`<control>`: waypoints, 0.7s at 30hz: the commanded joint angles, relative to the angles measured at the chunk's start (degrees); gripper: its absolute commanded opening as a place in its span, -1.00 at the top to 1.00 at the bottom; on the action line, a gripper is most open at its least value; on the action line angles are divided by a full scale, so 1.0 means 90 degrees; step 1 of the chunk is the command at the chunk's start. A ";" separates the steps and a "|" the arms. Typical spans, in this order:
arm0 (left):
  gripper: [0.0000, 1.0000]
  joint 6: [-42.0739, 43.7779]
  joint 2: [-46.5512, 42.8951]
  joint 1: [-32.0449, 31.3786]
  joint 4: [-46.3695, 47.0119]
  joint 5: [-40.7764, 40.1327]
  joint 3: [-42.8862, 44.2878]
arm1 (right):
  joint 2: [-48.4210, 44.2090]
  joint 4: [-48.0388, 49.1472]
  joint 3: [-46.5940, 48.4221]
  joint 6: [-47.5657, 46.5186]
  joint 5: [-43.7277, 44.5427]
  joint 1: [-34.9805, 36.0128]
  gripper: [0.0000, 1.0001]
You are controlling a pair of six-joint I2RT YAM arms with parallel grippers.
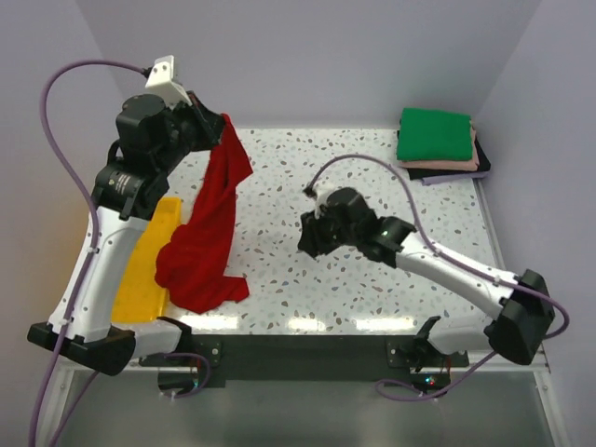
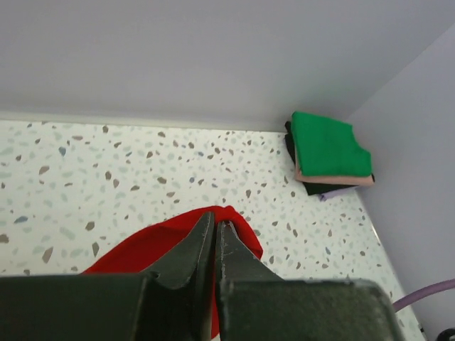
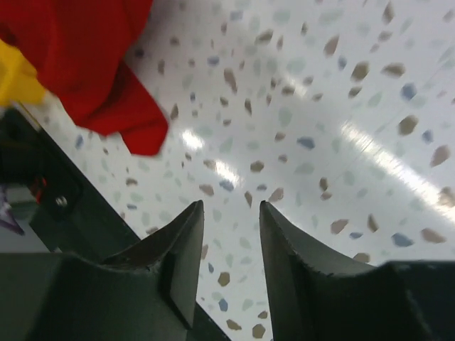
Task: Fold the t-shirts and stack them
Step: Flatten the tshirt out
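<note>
In the top view the red shirt (image 1: 209, 233) is draping over the right edge of the tray (image 1: 142, 275), and the left arm (image 1: 104, 256) is covering its left side. The cloth is hanging from the left gripper (image 1: 222, 123), its jaws in sight; the right gripper (image 1: 315, 240) is pointing down, its jaws showing to the left of its wrist. The green shirt (image 1: 434, 135) is covering the lower shirts (image 1: 442, 168), leaving only thin edges showing. In the left wrist view the jaws are blocking most of the red shirt. In the right wrist view the picture's corner is cutting off the shirt and tray, and the surface (image 3: 341, 85) is looking blurred.
</note>
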 commanded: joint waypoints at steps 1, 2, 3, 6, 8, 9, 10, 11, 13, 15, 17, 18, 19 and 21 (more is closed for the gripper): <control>1.00 0.0178 -0.0320 0.0039 0.0358 -0.0296 0.0097 | 0.0150 0.1424 -0.0553 0.0161 0.0650 0.0836 0.14; 1.00 0.0226 -0.0311 0.0039 0.0329 -0.0345 0.0117 | 0.0451 0.1861 -0.0797 0.0210 0.0884 0.1119 0.03; 1.00 0.0236 -0.0311 0.0039 0.0300 -0.0414 0.0117 | 0.0619 0.2049 -0.0896 0.0210 0.0886 0.1257 -0.03; 1.00 0.0324 -0.0281 0.0039 0.0144 -0.0687 0.0302 | 0.1419 0.2587 -0.0955 0.0298 0.1198 0.1618 -0.10; 1.00 0.0363 -0.0272 0.0039 0.0075 -0.0814 0.0410 | 0.2013 0.2947 -0.0878 0.0396 0.1276 0.1766 -0.08; 1.00 0.0373 -0.0272 0.0039 0.0036 -0.0853 0.0429 | 0.2220 0.3027 -0.0829 0.0415 0.1315 0.1863 -0.08; 1.00 0.0393 -0.0281 0.0039 0.0016 -0.0892 0.0487 | 0.2377 0.3057 -0.0751 0.0425 0.1413 0.2038 -0.07; 1.00 0.0412 -0.0281 0.0039 -0.0003 -0.0922 0.0507 | 0.2523 0.3047 -0.0586 0.0435 0.1636 0.2117 -0.07; 1.00 0.0432 -0.0272 0.0039 -0.0052 -0.0961 0.0566 | 0.2943 0.3037 -0.0477 0.0551 0.1823 0.2225 -0.07; 1.00 0.0442 -0.0272 0.0039 -0.0072 -0.0971 0.0586 | 0.3216 0.3057 -0.0389 0.0630 0.2066 0.2245 -0.07; 1.00 0.0442 -0.0281 0.0039 -0.0082 -0.0961 0.0605 | 0.3335 0.2989 -0.0331 0.0747 0.2301 0.2255 -0.07; 1.00 0.0442 -0.0281 0.0039 -0.0082 -0.0961 0.0605 | 0.3374 0.2960 -0.0321 0.0767 0.2447 0.2255 -0.07; 1.00 0.0442 -0.0291 0.0039 -0.0091 -0.0961 0.0605 | 0.3481 0.2940 -0.0301 0.0825 0.2497 0.2255 -0.09; 1.00 0.0442 -0.0281 0.0039 -0.0072 -0.0952 0.0595 | 0.3559 0.2998 -0.0262 0.0855 0.2527 0.2255 -0.12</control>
